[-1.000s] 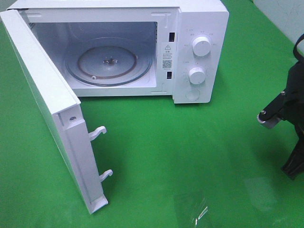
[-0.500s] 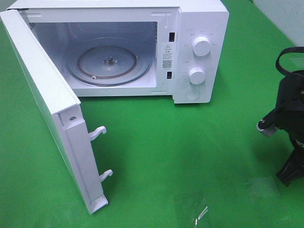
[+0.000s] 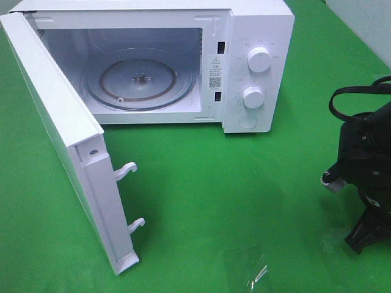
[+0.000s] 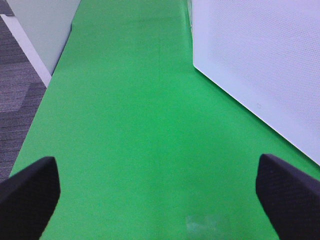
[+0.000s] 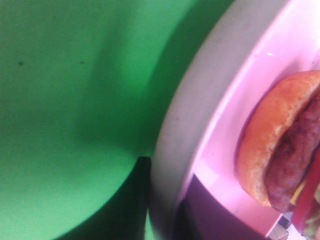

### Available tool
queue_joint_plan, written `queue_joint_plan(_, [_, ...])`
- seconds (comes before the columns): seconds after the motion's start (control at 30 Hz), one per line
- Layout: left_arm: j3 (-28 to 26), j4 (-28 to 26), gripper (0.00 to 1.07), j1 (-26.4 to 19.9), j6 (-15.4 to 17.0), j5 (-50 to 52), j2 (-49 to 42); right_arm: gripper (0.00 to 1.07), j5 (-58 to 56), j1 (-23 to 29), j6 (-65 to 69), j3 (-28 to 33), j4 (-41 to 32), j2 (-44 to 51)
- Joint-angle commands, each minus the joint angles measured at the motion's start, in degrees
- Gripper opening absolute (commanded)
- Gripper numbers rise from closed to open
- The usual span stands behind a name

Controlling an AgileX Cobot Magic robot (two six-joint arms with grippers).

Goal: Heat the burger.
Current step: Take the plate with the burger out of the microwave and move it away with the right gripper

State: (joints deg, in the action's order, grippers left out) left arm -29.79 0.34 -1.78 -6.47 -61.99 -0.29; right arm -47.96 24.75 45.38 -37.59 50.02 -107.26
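Left tool [image 4: 157,192]: jaws wide apart, nothing between, hovering high over worktop. Right arm [image 3: 366,165] at right edge of scene, wrist angled down, tool nearly closed.

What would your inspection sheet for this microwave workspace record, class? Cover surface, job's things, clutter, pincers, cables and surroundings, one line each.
Surface: green cloth table.
Job's things: white microwave oven, door swung wide open, round glass turntable bare; tall orange-brown bun burger on shallow pink plate, seen only by the right wrist camera.
Clutter: clear plastic scrap near front edge.
Pincers: left pincer open, holding nothing; right pincer shut on the plate's rim, fingers not clearly shown.
Cables: black cable loop on right arm.
Surroundings: grey carpet floor.
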Motion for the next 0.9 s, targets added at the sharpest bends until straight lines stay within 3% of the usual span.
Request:
queue_joint_plan(0.03, [0.1, -0.3, 1.00, 0.1, 0.1, 0.7, -1.0, 0.02, -1.5, -0.1, 1.3, -0.1, 2.3, -1.6])
queue_joint_plan(0.37, [0.1, -0.3, 1.00, 0.1, 0.1, 0.7, -1.0, 0.08, -1.4, -0.1, 3.0, -0.3, 2.0, -2.1])
queue_joint_plan(0.5, [0.1, -0.3, 1.00, 0.1, 0.1, 0.7, -1.0, 0.21, -2.3, 0.1, 3.0, -0.3, 1.7, -2.0])
queue_joint_plan(0.53, [0.1, -0.3, 1.00, 0.1, 0.1, 0.7, -1.0, 0.30, -2.6, 0.1, 2.6, -0.3, 0.6, -1.3])
queue_joint_plan(0.57, [0.1, -0.3, 1.00, 0.1, 0.1, 0.7, -1.0, 0.30, -2.6, 0.1, 2.6, -0.3, 0.6, -1.3])
queue_joint_plan(0.6, [0.1, -0.3, 1.00, 0.1, 0.1, 0.7, -1.0, 0.38, -2.8, 0.1, 1.9, -0.3, -0.7, -0.1])
queue_joint_plan(0.63, [0.1, -0.3, 1.00, 0.1, 0.1, 0.7, -1.0, 0.38, -2.8, 0.1, 1.9, -0.3, -0.7, -0.1])
queue_joint_plan(0.67, [0.1, -0.3, 1.00, 0.1, 0.1, 0.7, -1.0, 0.45, -2.9, 0.1, 1.4, -0.3, -1.5, 1.8])
queue_joint_plan(0.77, [0.1, -0.3, 1.00, 0.1, 0.1, 0.7, -1.0, 0.46, -2.9, 0.1, 1.1, -0.3, -1.8, 2.8])
queue_joint_plan(0.9, [0.1, -0.3, 1.00, 0.1, 0.1, 0.7, -1.0, 0.49, -1.2, 0.1, -1.7, -0.3, -7.2, 11.7])
